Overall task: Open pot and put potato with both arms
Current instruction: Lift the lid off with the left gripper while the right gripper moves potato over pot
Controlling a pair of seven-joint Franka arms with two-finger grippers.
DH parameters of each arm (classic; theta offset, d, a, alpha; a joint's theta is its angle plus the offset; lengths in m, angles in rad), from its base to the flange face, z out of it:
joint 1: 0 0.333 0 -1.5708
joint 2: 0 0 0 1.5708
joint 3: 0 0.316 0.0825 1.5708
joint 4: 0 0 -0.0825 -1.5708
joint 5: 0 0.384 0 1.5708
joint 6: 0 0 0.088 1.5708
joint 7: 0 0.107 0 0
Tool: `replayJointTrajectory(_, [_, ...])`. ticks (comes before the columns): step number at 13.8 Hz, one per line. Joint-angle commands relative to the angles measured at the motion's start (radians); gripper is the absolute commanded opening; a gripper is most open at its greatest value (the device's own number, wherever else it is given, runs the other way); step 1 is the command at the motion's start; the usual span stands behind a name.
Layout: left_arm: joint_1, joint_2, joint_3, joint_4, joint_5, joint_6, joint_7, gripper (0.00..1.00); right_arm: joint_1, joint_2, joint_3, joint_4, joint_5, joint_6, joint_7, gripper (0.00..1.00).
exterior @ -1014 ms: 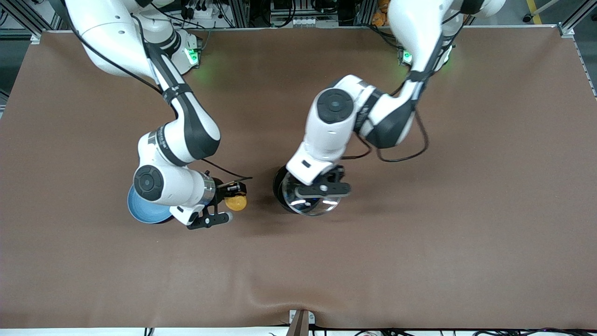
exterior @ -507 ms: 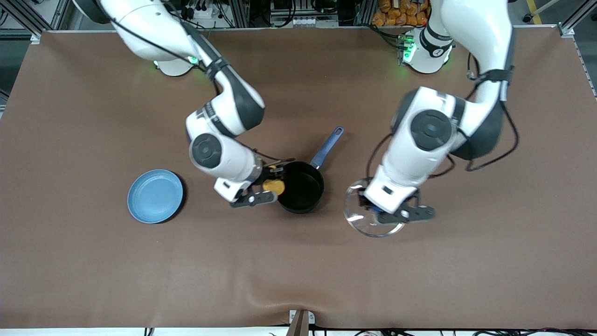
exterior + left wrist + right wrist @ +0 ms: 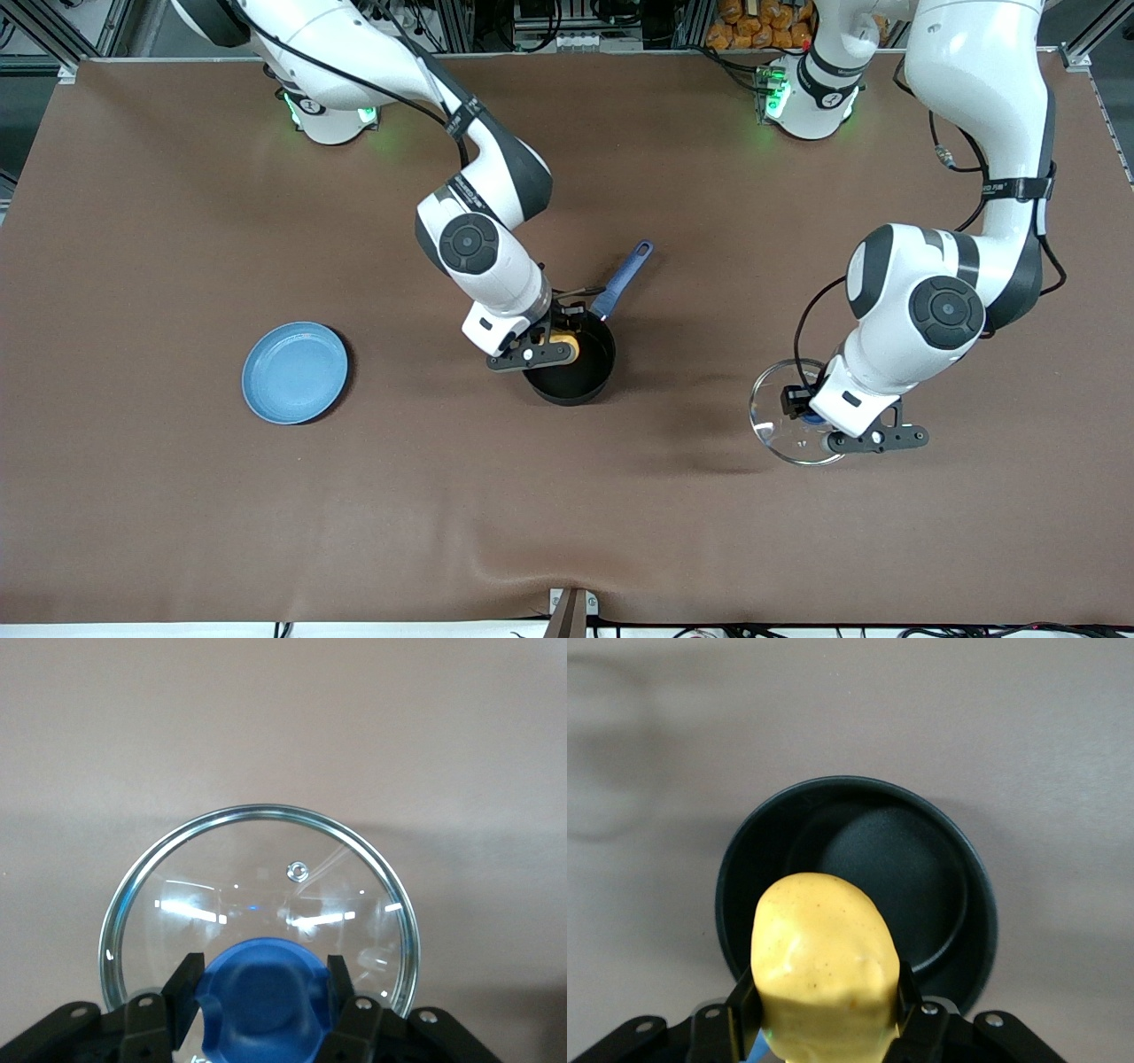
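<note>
The right gripper [image 3: 556, 347] clenches the potato [image 3: 824, 966] over the open pot [image 3: 571, 368], above the rim edge toward the right arm's end rather than the centre. The potato's long axis seems to hang roughly upright between the fingers [image 3: 744, 1014], though the front view hides most of it. The pot's handle [image 3: 623, 279] points away from the front camera, toward the left arm's base. The left gripper [image 3: 811, 412] grasps the lid [image 3: 257, 904] by its knob [image 3: 261, 997], high over the table [image 3: 177, 496], well apart from the pot.

Clear glossy glass lid [image 3: 266, 895] (steel-rimmed, smooth blue plastic knob [image 3: 261, 997]); matt black pot [image 3: 859, 877]; matt brown tabletop [image 3: 177, 496]; smooth waxy potato [image 3: 824, 966].
</note>
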Motion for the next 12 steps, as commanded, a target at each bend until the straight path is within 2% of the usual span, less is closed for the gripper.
replayJointTrajectory(1, [0.049,-0.069,-0.015,-0.16,0.01,0.081,0.046,0.18,0.018,0.03,-0.011,-0.014,-0.016,0.049,0.038,0.18])
replayJointTrajectory(5, [0.094,-0.078,-0.015,-0.323,0.011,0.267,0.137,0.18,0.032,0.07,-0.011,-0.014,-0.046,0.119,0.038,0.18])
replayJointTrajectory(9, [0.146,-0.113,-0.048,-0.433,0.011,0.327,0.155,0.18,0.043,0.096,-0.013,-0.014,-0.048,0.141,0.042,0.18])
replayJointTrajectory(12, [0.154,-0.101,-0.051,-0.515,0.011,0.468,0.158,0.21,0.053,0.101,-0.013,-0.018,-0.048,0.145,0.052,0.18])
